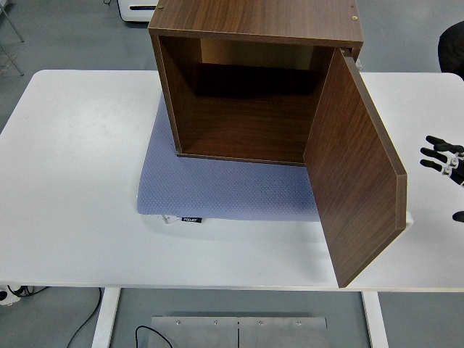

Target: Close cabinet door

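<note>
— On the blue mat [217,190], what are you looking at?

— My target: the cabinet [254,80], a dark walnut-coloured box standing on that padded mat at the middle of the white table [72,181], toward the far side. Its open front faces me.

— Anything inside it?

— Nothing I can make out. I see the bare brown floor, side walls, and a paler panel high at the back; the upper rear is in shadow, so I cannot tell much about that corner.

— And the door?

— The cabinet door [355,174] is hinged on the cabinet's right side and stands wide open, swung out toward the table's near edge. It is a flat panel of the same wood grain, with a lighter strip showing along its free edge. Its lower corner hangs out past the mat, over the bare table near the front edge.

— Where is your hand?

— My right hand [444,161] comes in at the picture's right edge, over the table, well apart from the door's outer face. The black fingers [433,152] are spread and point toward the door, holding nothing. Only part of the hand shows; the rest is cut off by the frame.

— Touching the door?

— No, there is clear white table between them.
</note>
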`<action>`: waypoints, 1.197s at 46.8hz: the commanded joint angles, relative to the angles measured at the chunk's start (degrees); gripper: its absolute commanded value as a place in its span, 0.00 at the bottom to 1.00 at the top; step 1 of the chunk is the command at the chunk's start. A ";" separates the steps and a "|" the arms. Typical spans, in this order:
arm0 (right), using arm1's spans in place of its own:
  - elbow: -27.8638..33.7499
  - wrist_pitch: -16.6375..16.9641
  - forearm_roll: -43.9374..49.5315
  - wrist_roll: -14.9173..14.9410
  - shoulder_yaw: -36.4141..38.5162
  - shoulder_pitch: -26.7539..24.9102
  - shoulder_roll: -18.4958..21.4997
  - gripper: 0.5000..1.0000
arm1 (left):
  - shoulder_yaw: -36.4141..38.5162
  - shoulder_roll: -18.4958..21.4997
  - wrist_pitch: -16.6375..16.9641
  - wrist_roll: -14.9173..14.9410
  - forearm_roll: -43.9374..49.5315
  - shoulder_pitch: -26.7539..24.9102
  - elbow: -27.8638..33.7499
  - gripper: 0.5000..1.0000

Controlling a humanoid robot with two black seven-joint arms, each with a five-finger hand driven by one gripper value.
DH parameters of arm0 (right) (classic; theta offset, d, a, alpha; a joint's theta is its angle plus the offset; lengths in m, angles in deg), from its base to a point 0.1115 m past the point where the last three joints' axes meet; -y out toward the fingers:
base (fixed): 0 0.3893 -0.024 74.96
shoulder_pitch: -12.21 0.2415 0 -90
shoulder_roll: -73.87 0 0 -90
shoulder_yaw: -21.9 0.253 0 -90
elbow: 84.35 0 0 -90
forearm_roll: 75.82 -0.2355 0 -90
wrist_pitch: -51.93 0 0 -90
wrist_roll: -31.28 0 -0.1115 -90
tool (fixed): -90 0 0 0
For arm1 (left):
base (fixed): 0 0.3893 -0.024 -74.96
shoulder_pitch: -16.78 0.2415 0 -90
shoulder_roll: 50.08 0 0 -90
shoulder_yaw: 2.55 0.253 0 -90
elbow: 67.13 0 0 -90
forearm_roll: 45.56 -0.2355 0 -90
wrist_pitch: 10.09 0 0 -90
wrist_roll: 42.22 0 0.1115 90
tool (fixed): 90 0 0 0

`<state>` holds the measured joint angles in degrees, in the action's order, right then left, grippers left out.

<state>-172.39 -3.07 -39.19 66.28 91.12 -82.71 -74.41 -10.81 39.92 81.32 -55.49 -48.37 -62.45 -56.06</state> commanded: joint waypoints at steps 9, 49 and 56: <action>-2.40 0.00 2.65 0.00 0.22 0.44 0.27 1.00 | 0.00 0.00 0.00 0.00 0.00 0.05 0.00 1.00; -3.72 0.00 7.93 0.00 -2.85 5.18 6.42 1.00 | 0.00 0.00 0.00 0.00 0.00 0.05 0.00 1.00; -3.72 0.00 8.10 0.00 -4.79 7.29 7.66 1.00 | 0.00 0.00 0.00 0.00 0.00 0.05 0.00 1.00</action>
<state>-176.12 -3.07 -31.09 66.28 86.90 -76.22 -67.18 -10.81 39.92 81.32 -55.49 -48.37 -62.42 -56.06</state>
